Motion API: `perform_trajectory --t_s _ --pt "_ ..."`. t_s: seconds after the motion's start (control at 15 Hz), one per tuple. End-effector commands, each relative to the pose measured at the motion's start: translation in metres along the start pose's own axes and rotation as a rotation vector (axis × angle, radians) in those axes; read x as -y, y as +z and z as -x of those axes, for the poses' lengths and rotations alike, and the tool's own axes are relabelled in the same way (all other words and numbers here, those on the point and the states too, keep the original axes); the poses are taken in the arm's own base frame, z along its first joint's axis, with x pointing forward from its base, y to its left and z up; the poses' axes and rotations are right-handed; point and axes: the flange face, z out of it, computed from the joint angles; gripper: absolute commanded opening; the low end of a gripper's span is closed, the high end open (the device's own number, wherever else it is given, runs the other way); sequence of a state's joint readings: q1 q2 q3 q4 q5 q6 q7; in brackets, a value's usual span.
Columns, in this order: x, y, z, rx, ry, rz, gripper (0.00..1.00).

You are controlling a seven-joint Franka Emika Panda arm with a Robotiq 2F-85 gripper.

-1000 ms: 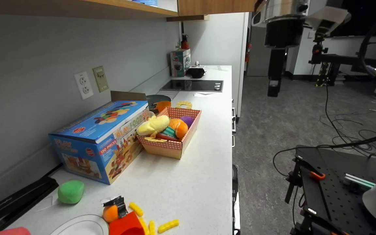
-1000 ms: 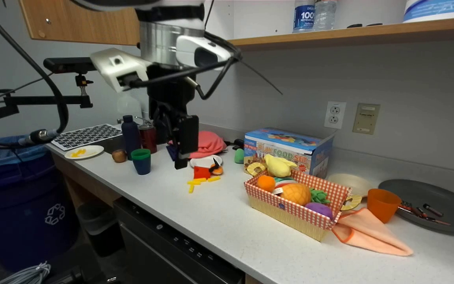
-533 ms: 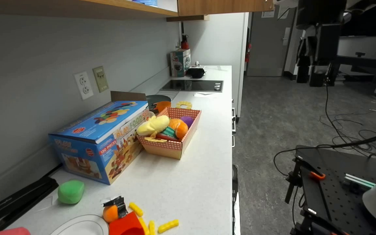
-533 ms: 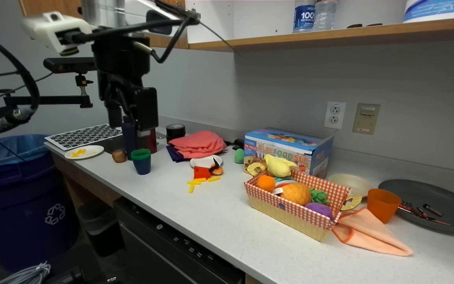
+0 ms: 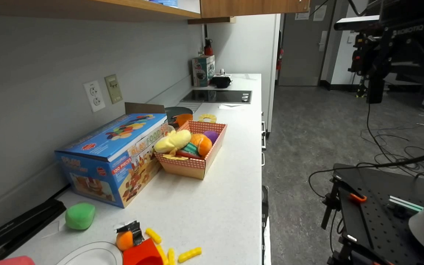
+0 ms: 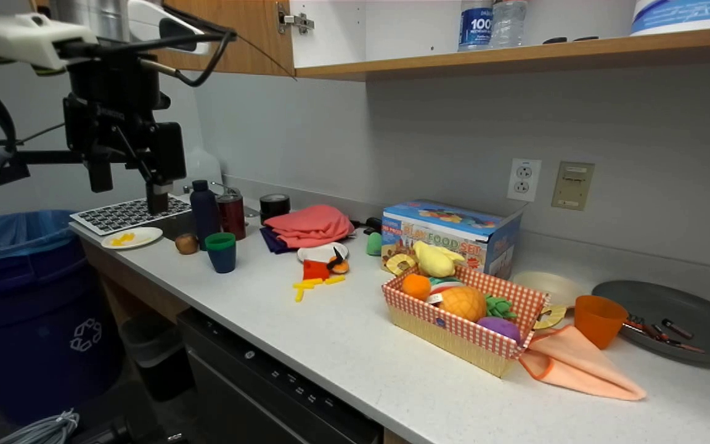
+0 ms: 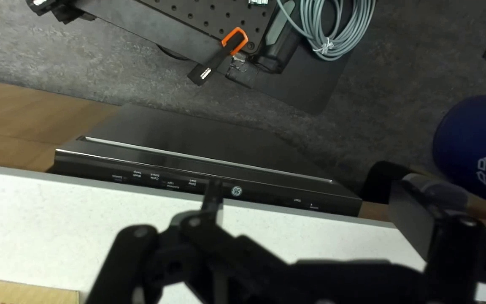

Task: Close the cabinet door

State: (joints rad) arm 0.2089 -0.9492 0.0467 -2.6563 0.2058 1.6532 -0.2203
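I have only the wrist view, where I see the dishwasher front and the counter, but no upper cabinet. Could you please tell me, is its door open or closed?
Observer: It is open. In both exterior views, the wooden door sticks out from the upper cabinet.
Operator: Thank you. Do I touch this door at the moment?
Observer: No. In an exterior view, a gap shows between the gripper and the door.
Operator: One more thing, please: does something stand inside?
Observer: Yes, two plastic bottles stand on the shelf in an exterior view.
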Motion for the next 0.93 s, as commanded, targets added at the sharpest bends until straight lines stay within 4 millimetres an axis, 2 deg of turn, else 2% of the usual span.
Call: perform_trajectory --t_s 0.0,0.33,0.87 --pt "0.0023 -0.0007 0.0003 -0.001 -0.005 0.004 1.0" --pt "0.0034 0.0025 0.0021 0.006 -0.006 -0.02 1.0" --pt "0.0057 0.0047 -0.0023 -0.012 -0.145 -0.08 1.0"
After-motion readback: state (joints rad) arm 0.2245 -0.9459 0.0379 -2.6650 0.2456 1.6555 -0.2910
